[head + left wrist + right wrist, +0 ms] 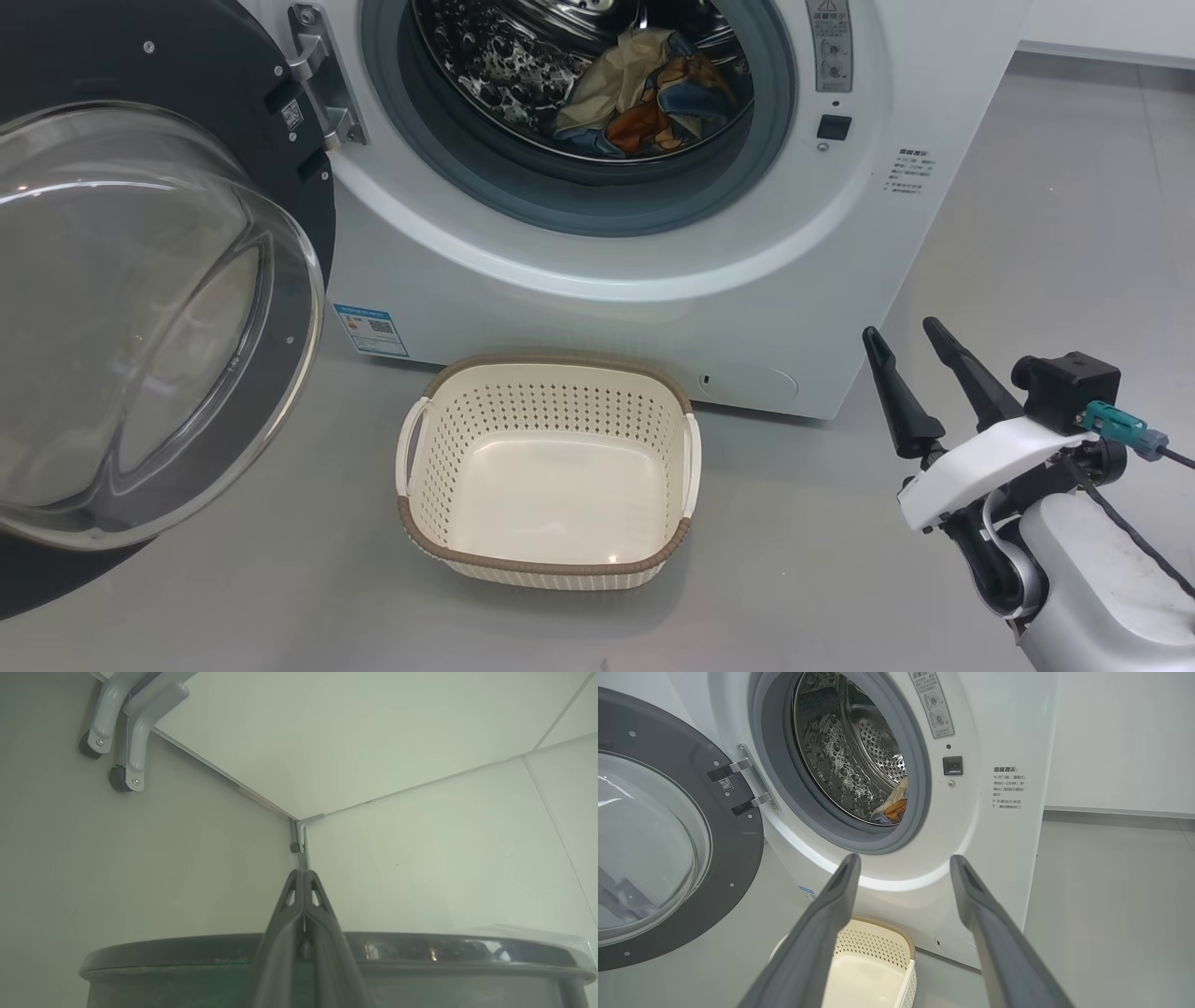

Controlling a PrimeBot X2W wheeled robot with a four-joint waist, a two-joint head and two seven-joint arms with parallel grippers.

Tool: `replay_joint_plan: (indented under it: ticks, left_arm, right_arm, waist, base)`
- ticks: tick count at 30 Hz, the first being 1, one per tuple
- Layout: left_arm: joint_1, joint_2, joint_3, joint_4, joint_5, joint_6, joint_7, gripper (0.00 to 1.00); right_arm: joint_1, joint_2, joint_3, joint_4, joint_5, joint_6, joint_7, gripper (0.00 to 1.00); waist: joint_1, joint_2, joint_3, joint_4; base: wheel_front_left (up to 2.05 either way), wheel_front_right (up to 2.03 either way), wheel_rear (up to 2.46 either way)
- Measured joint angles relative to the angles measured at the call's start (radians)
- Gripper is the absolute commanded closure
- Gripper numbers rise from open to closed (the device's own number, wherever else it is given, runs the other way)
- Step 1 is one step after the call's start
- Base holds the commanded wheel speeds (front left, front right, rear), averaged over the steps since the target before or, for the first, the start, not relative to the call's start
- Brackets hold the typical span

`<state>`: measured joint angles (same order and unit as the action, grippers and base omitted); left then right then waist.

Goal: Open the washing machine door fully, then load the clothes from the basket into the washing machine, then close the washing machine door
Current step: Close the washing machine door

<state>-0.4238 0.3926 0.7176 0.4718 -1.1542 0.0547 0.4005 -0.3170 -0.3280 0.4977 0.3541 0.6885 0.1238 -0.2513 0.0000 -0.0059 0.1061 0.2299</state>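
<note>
My right gripper [901, 329] is spread, holding nothing. Left of it sit the basket [560, 403] and the open door [233, 103]; the clothes [644, 93] lie beyond, inside the washer [653, 317]. My left gripper [303, 877] is clenched on nothing.

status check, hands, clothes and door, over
Right hand open, empty, right of basket. Left hand shut at rim of door. Clothes in drum, basket empty, door wide open. Nothing seen blocking door.

The clothes [644, 93] lie inside the washing machine [747, 280], the basket [546, 560] before it.
</note>
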Motion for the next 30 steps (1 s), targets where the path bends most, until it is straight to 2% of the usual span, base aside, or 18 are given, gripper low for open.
replay_joint_plan:
  ticks: [8,16,22,30]
  left_arm:
    - [0.016,0.044,-0.048,0.021,-0.011,-0.027,0.100,1.00]
    - [0.017,0.051,-0.083,0.030,-0.046,-0.055,0.188,1.00]
    - [0.015,0.046,-0.086,0.036,-0.051,-0.071,0.199,1.00]
    - [0.013,0.049,-0.044,0.053,-0.040,-0.075,0.131,1.00]
  right_arm:
    - [0.001,0.000,-0.002,0.006,0.007,0.000,0.000,0.00]
    - [0.005,0.000,-0.006,0.008,0.008,0.000,0.000,0.00]
    - [0.005,0.007,0.013,0.008,0.008,0.000,0.000,0.00]
    - [0.004,0.009,0.040,0.007,0.008,0.000,0.000,0.00]
  waist:
    - [0.0000,0.0000,-0.005,0.005]
    - [0.0000,0.0000,-0.020,0.030]
    - [0.0000,0.0000,-0.028,0.046]
    - [0.0000,0.0000,-0.020,0.044]
  base:
    - [0.00,0.00,0.00]
    - [0.00,0.00,0.00]
    - [0.00,0.00,0.00]
    - [0.00,0.00,0.00]
